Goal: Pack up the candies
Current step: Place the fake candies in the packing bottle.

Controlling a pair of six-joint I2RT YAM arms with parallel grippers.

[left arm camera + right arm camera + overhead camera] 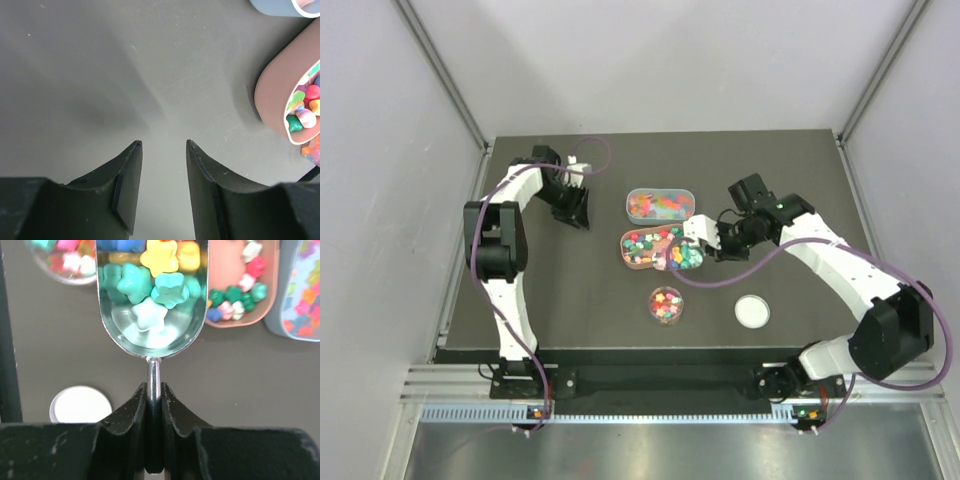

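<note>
My right gripper (pixel 154 387) is shut on the thin handle of a metal scoop (pixel 150 330), which holds several candies (pixel 162 287) in teal, yellow and white. In the top view the scoop (pixel 688 252) hangs by the right end of a pink tray (pixel 628 262) full of mixed-colour candies (pixel 648 244). A small round clear jar (pixel 666 304) with candies inside stands just in front of the tray. My left gripper (pixel 164 145) is open above bare table left of the tray (pixel 272 95), with nothing between its fingers.
A clear oblong box (pixel 660 204) of colourful sweets lies behind the pink tray. A white round lid (pixel 752 311) rests on the table right of the jar, and it also shows under my right wrist as the lid (pixel 80 404). Grey walls enclose the dark table.
</note>
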